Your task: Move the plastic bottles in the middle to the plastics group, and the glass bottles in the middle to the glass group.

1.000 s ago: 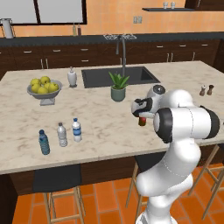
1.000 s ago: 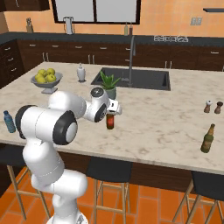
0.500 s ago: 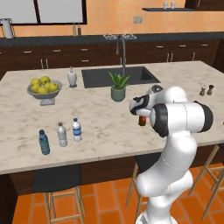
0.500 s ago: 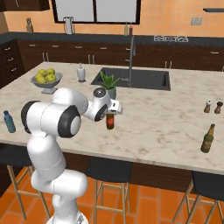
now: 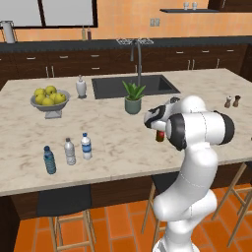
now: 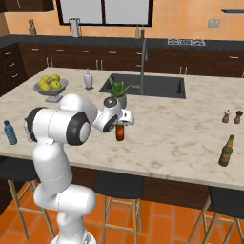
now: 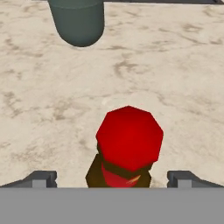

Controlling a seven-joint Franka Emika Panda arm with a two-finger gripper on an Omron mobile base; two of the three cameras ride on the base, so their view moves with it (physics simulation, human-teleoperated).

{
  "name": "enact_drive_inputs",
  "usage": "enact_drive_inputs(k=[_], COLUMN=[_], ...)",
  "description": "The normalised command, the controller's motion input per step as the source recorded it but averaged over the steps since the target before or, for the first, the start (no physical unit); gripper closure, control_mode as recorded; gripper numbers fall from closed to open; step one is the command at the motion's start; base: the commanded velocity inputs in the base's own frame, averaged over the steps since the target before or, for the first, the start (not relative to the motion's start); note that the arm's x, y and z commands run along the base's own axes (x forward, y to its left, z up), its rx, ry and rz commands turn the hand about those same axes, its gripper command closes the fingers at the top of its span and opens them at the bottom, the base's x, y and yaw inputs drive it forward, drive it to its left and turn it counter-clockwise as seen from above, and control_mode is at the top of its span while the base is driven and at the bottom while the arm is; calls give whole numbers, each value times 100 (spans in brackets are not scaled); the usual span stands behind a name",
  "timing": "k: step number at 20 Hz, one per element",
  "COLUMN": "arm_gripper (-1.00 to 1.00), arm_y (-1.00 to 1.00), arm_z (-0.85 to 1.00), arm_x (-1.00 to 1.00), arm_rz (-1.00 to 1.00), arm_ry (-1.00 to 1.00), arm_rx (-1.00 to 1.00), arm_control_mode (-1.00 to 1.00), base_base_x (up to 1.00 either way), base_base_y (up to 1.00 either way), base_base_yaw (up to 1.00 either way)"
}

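Hand view shows the claw (image 7: 112, 177) spread wide around the red-topped bottle (image 7: 128, 142), not gripping.

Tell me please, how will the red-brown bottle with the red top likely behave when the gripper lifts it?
The red-brown bottle stands upright, slim and tall on the marble counter, so a sideways nudge would probably tip it. It looks like stiff glass: likely smooth, perhaps slippery. In the hand view the gripper has a finger either side of its red top, apart from it; a neck grip might let it swing.
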Motion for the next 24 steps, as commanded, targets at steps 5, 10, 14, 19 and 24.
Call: enact_drive_inputs(k=[5, 10, 14, 19, 24], arm_gripper=[-100, -100, 100, 100, 100], arm_y=[0, 0, 0, 0, 0], arm_z=[-4, -3, 0, 0, 0], arm_x=[11, 1, 0, 0, -4], arm_rz=[1, 0, 0, 0, -1], arm_ry=[0, 0, 0, 0, -3], arm_rx=[0, 0, 0, 0, 0], arm_control_mode=[-100, -100, -100, -100, -100], base_base_x=[0, 0, 0, 0, 0], base_base_y=[0, 0, 0, 0, 0], base_base_yaw=[0, 0, 0, 0, 0])
